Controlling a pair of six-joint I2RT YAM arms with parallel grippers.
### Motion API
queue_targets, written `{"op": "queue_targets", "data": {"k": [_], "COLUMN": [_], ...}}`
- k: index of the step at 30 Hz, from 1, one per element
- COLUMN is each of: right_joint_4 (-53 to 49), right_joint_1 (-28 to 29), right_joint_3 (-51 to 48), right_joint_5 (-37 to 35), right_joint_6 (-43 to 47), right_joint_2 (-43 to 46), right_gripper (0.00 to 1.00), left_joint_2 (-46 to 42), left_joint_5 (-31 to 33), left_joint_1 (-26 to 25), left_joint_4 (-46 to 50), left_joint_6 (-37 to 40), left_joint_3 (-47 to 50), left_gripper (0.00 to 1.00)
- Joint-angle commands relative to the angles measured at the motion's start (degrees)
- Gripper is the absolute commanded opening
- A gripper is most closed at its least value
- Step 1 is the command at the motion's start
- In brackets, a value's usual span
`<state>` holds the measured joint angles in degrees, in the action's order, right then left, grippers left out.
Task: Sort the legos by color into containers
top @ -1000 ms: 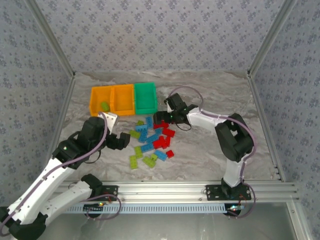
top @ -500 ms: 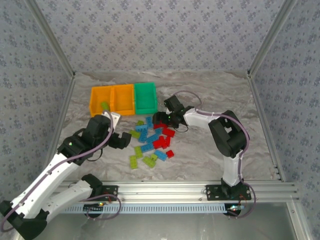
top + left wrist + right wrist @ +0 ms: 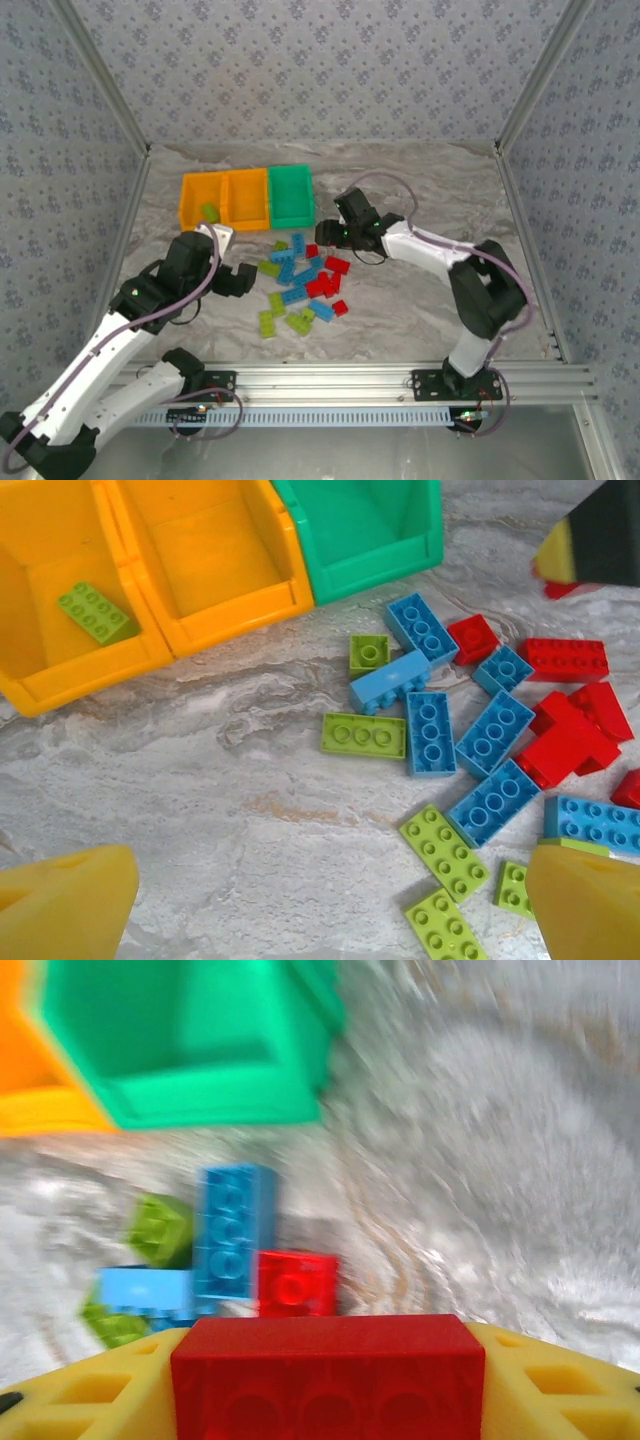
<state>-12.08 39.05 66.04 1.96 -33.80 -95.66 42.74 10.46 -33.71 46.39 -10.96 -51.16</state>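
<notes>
Red, blue and lime legos lie scattered in a pile mid-table. Behind them stand the containers: two orange bins and a green bin. One lime lego lies in the left orange bin. My right gripper hangs at the pile's far edge, just in front of the green bin, shut on a red lego held between its yellow fingers. My left gripper hovers open over bare table left of the pile, with lime and blue legos to its right.
Below the held brick lie a small red lego and a blue lego. Bare marbled table stretches right of the pile and in front of the bins. Patterned walls and metal posts enclose the workspace.
My right gripper has closed on a red lego at the pile's far edge and lifted it slightly. The left arm shifted only a little.
</notes>
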Motion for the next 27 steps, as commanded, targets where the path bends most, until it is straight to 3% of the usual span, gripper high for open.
{"op": "queue_targets", "data": {"k": [1, 7, 16, 22, 27], "right_joint_4": [0.7, -1.2, -3.1, -5.4, -6.9], "right_joint_1": [3.8, 4.8, 2.1, 1.9, 2.2], "right_joint_3": [4.9, 20.1, 41.5, 47.3, 47.0], "right_joint_5": [-9.8, -16.2, -13.1, -12.6, -12.2], "right_joint_6": [9.8, 23.1, 31.6, 32.9, 32.6], "right_joint_2": [2.9, -10.4, -31.1, -34.4, -31.3], "right_gripper": [0.59, 0.59, 0.67, 0.81, 0.84], "left_joint_2": [-2.4, -4.8, -4.8, -4.6, -4.0], "left_joint_5": [-1.9, -4.6, -5.4, -5.5, -5.0], "left_joint_1": [3.1, 7.5, 7.6, 7.6, 7.6], "left_joint_4": [-2.1, -2.9, -2.6, -1.9, -1.8], "left_joint_6": [-0.1, -0.5, 0.0, -1.1, -0.9], "left_joint_3": [0.7, 2.5, 3.1, 3.6, 3.6], "left_gripper": [0.99, 0.99, 0.99, 0.99, 0.99]}}
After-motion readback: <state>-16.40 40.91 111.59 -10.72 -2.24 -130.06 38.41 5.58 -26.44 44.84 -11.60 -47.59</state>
